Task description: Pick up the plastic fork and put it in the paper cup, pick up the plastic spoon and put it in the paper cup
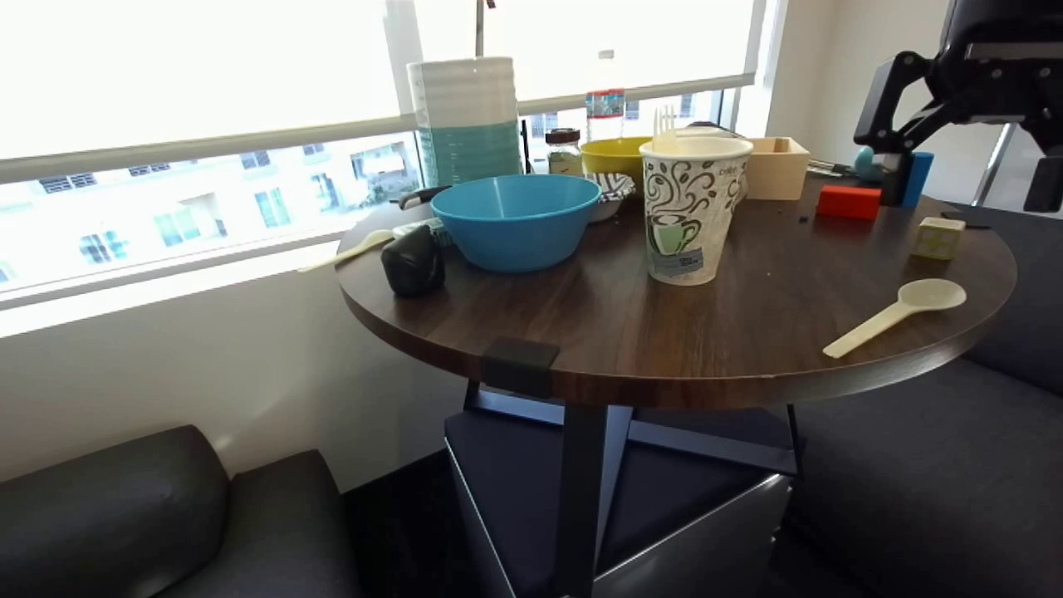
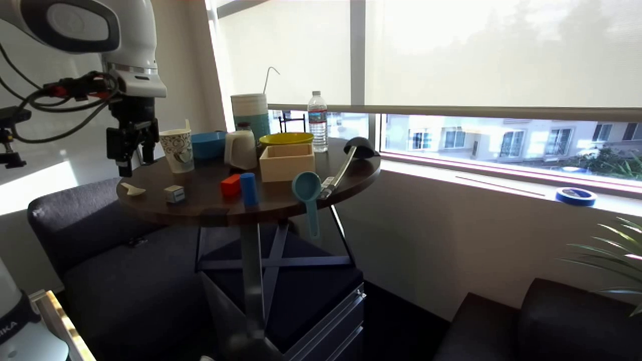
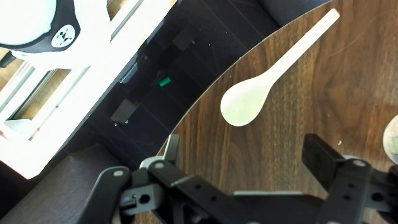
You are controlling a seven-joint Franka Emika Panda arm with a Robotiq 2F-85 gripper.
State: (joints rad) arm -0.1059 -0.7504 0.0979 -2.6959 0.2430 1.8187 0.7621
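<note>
Jaws stand wide apart with nothing between them, low in the wrist view; the gripper (image 3: 245, 154) hangs above the table (image 3: 351, 87), and the plastic spoon (image 3: 244, 104) lies flat there, its bowl just right of the middle of that frame, its handle slanting to the upper right. The plastic fork (image 1: 664, 133) stands tines up in the paper cup (image 1: 693, 228), right of centre in an exterior view, so fetching the spoon looks like the step in hand. I would turn the gripper first, since the handle runs aslant to the line of closing, and straddle the narrow neck just behind the bowl; that should leave the handle free to enter the cup first. Something so thin will want the fingertips (image 3: 321, 157) right down at the table, though not pressed hard against it. The bowl lies near the table's edge, so a nudge toward the frame's left could tip it off: centre before squeezing. Then lift clear and lower it gently beside the fork; the cup is probably light.
</note>
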